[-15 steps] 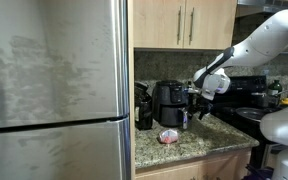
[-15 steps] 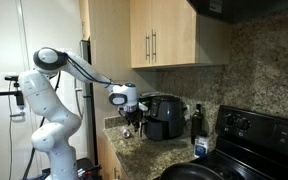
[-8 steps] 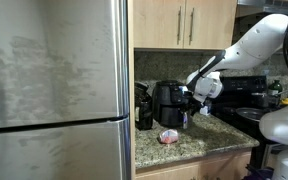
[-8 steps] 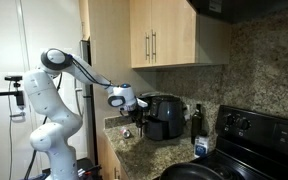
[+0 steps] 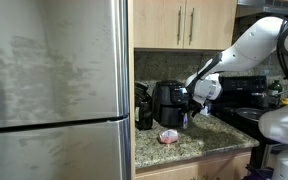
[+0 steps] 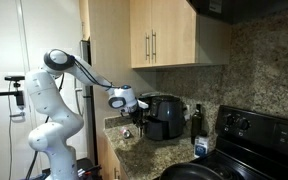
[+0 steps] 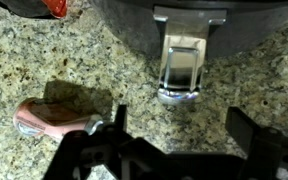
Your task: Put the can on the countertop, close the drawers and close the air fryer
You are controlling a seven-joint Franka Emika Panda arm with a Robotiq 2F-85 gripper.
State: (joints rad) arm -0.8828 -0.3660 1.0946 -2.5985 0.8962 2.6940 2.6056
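The black air fryer [image 5: 168,102] stands at the back of the granite countertop [image 5: 199,143]; it also shows in an exterior view [image 6: 162,115]. In the wrist view its basket handle [image 7: 183,66] juts toward me from the fryer front [image 7: 194,14]. My gripper [image 7: 181,135] is open and empty, just in front of that handle and apart from it; it shows in both exterior views [image 5: 192,103] [image 6: 128,117]. A pink can-like object [image 7: 48,118] lies on its side on the counter to the gripper's side [image 5: 168,136]. No drawers show clearly.
A large steel fridge [image 5: 54,90] fills one side. Wooden cabinets [image 6: 164,35] hang above. A dark bottle [image 6: 196,120] and a small blue can [image 6: 201,147] stand by the black stove [image 6: 254,135]. A red item [image 7: 50,7] sits beside the fryer.
Since one second ago my gripper has moved in closer to the air fryer's front. It has hardly moved in the last half second.
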